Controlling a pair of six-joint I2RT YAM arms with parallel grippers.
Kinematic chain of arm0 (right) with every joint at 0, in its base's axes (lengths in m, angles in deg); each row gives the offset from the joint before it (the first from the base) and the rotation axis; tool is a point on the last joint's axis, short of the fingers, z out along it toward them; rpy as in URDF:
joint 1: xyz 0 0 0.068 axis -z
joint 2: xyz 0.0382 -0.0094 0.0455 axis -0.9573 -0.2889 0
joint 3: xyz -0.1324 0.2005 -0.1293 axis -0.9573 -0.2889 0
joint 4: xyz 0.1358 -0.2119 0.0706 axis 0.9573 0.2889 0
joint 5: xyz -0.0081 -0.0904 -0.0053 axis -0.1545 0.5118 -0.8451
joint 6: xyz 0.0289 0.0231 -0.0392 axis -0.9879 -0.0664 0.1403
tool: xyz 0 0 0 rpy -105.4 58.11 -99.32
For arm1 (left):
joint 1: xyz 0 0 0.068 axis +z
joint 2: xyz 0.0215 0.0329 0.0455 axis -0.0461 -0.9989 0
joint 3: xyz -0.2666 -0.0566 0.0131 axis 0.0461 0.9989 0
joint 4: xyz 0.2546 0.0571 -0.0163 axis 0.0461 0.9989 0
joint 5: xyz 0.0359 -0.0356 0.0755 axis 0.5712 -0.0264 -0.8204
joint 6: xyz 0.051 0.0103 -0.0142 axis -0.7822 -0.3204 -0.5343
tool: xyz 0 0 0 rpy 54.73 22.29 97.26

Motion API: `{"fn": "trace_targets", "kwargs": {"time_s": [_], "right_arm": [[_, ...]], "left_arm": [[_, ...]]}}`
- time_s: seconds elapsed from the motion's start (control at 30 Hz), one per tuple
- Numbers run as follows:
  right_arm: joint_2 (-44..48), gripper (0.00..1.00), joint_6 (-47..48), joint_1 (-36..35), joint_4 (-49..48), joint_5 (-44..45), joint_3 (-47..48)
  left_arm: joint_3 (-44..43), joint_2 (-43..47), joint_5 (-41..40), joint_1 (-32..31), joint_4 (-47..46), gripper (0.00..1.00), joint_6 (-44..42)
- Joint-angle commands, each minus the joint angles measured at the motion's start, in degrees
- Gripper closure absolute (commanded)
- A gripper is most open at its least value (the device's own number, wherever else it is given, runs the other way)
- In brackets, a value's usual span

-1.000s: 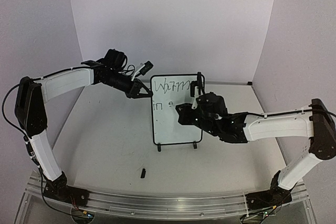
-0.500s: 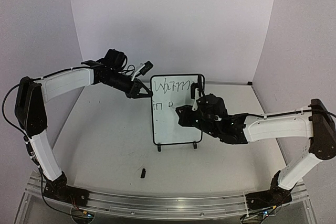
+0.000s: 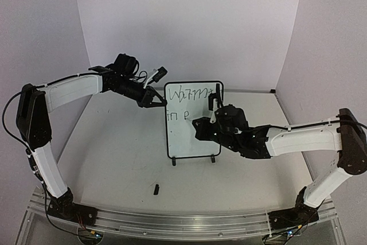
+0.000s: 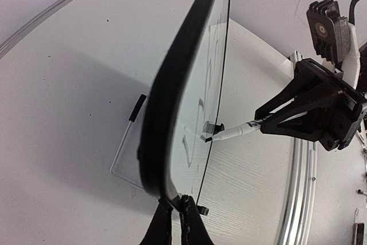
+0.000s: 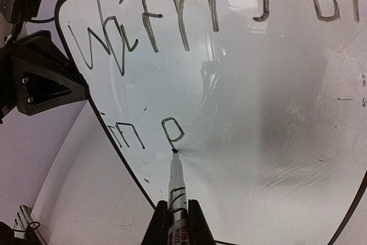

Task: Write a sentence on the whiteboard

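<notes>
The whiteboard [image 3: 198, 142] stands upright on two black feet mid-table. It fills the right wrist view [image 5: 258, 113] and shows edge-on in the left wrist view [image 4: 172, 101]. The sentence [image 5: 195, 21] reads "Warmth" on the top line, with "in" and the start of an "e" [image 5: 171, 130] below. My right gripper [image 5: 174, 219] is shut on a white marker [image 5: 175, 185] whose tip touches the board just under the "e". My left gripper [image 4: 174, 222] is shut on the board's left edge [image 3: 165, 102].
A small black marker cap [image 3: 156, 188] lies on the table in front of the board. White walls close in at the back and both sides. An aluminium rail [image 3: 172, 222] runs along the near edge.
The right gripper has moved the marker a little down and right, and the loop of an "e" has appeared after "in". The left arm has not moved.
</notes>
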Motion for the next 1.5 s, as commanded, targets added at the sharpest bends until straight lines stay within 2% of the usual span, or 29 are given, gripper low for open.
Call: {"fn": "trace_targets", "kwargs": {"time_s": [0.0, 0.4, 0.67, 1.17, 1.47], "right_arm": [[0.7, 1.00, -0.6, 0.3, 1.8, 2.3, -0.5], [4.3, 1.00, 0.6, 0.4, 1.8, 4.8, -1.1], [7.9, 1.00, 1.6, 0.3, 0.9, 2.9, -2.5], [3.1, 1.00, 5.6, 0.4, 0.9, 3.5, 3.1], [1.9, 1.00, 4.9, 0.6, 1.1, 5.5, 2.9]], "left_arm": [[0.7, 1.6, -2.7, -0.2, 2.7, 1.00, -3.7], [0.7, 1.4, -2.8, -0.2, 2.7, 1.00, -3.7], [0.7, 1.4, -2.6, -0.3, 2.7, 1.00, -3.7], [0.8, 1.3, -2.7, -0.3, 2.7, 1.00, -3.7], [0.7, 1.5, -2.7, -0.2, 2.7, 1.00, -3.7]]}}
